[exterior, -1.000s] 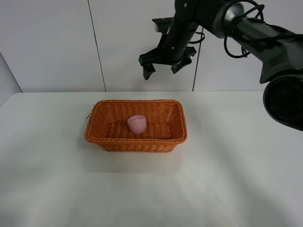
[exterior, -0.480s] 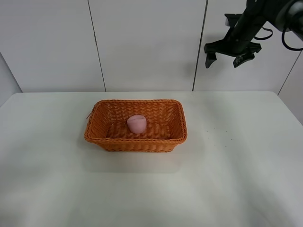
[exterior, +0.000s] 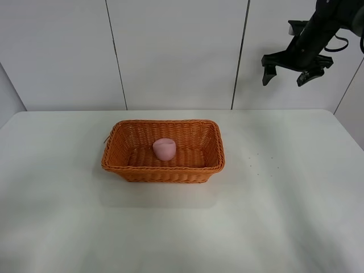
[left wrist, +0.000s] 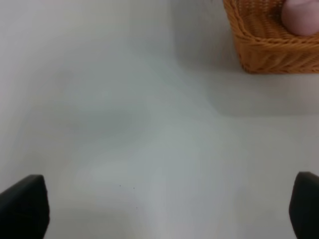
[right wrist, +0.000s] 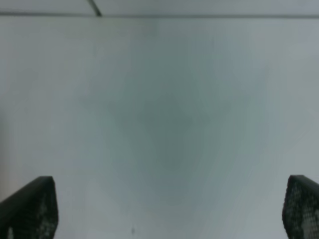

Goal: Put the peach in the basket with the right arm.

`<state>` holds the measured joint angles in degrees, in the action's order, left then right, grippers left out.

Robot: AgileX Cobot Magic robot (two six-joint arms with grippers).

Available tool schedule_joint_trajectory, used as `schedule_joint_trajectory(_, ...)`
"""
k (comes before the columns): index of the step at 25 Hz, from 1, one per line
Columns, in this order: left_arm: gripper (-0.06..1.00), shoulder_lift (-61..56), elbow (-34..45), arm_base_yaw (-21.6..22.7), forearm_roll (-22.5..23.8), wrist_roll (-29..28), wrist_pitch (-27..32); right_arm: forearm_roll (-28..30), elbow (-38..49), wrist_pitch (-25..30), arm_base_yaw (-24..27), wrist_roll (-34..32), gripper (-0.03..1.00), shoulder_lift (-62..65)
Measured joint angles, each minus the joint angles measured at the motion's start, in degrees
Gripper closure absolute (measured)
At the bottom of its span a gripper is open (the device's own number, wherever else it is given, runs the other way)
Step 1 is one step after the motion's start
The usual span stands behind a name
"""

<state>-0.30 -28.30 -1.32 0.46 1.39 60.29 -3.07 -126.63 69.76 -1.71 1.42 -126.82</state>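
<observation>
The pale pink peach lies inside the orange-brown wicker basket at the middle of the white table. My right gripper hangs open and empty high up at the far right, well away from the basket; its fingertips show wide apart over bare table in the right wrist view. The left wrist view catches a corner of the basket with the peach in it. My left gripper is open, only its fingertips showing over the table beside the basket. The left arm is out of the exterior view.
The white table spreads around the basket. White wall panels with dark seams stand behind it. The table's right edge lies below the raised right arm.
The right arm has swung from above the basket far to the right, gripper open throughout. Peach and basket have not moved.
</observation>
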Motion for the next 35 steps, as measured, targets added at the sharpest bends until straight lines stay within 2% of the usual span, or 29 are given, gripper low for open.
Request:
schedule_joint_trajectory(6, -0.04, 0.0, 0.0, 0.0, 0.0, 0.0, 0.0, -0.9, 15.5, -0.1, 0.0, 0.0, 0.27, 11.4)
schedule_joint_trajectory(19, -0.04, 0.0, 0.0, 0.0, 0.0, 0.0, 0.0, -0.6, 65.1, -0.1, 0.0, 0.0, 0.27, 52.8)
schedule_joint_trajectory(24, -0.04, 0.0, 0.0, 0.0, 0.0, 0.0, 0.0, -0.6, 81.9, -5.4, 0.0, 0.0, 0.27, 70.9)
schedule_joint_trajectory(29, -0.04, 0.0, 0.0, 0.0, 0.0, 0.0, 0.0, -0.6, 93.0, -11.4, 0.0, -0.2, 0.27, 89.3)
schedule_joint_trajectory(35, -0.04, 0.0, 0.0, 0.0, 0.0, 0.0, 0.0, -0.5, 98.2, -10.9, 0.0, -0.2, 0.27, 106.3)
